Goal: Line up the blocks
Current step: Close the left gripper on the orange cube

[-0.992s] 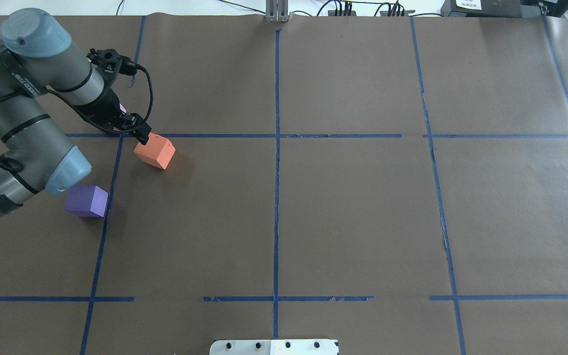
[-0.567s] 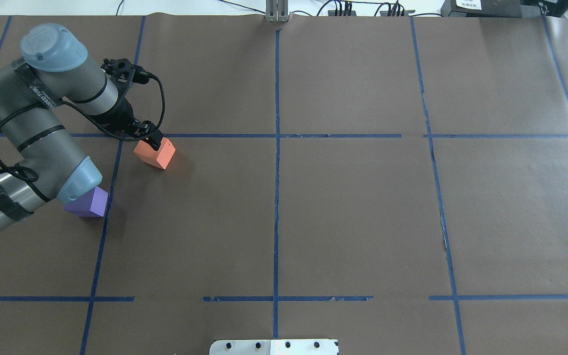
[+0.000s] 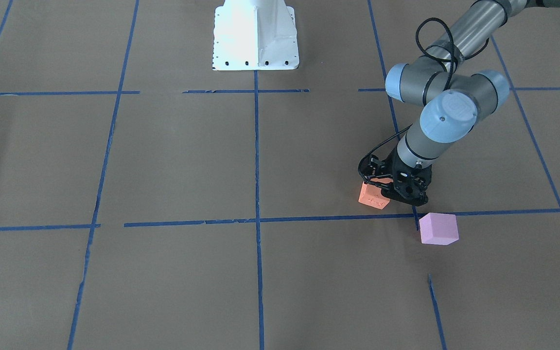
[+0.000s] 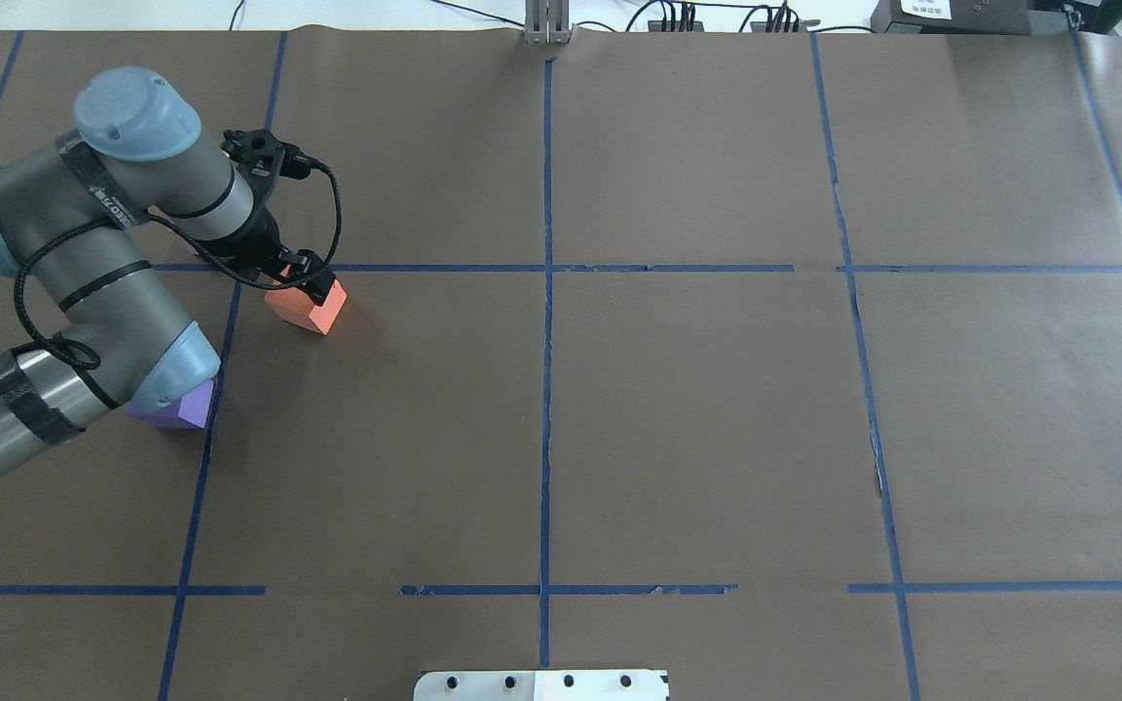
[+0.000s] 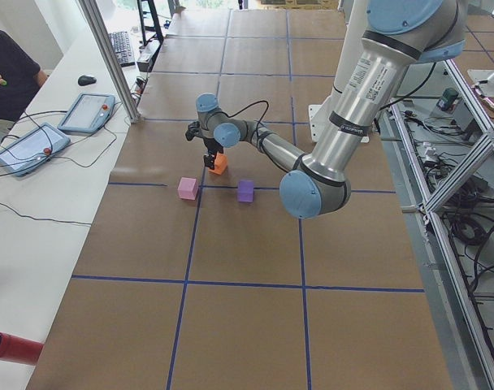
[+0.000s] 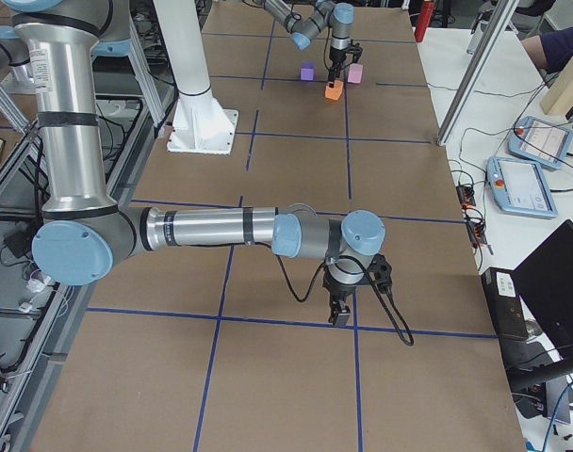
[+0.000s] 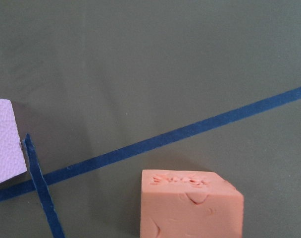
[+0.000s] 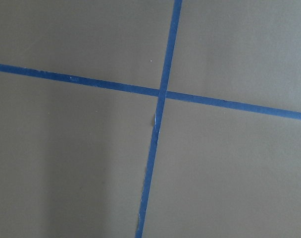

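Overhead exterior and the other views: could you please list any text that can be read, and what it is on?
Black band on the left arm: white lettering, too small to read.
White label, far right corner: blurred, unreadable.
Orange block: dents only, no text.
Nothing else legible.

This is a robotics lab. Teach pendants and a keyboard lie on a white bench beside the tape-gridded table.

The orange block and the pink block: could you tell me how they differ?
The left gripper is at the orange block; the pink block stands free. The orange block lies on the robot's side of the tape line, the pink block beyond it. Both are similar cubes.
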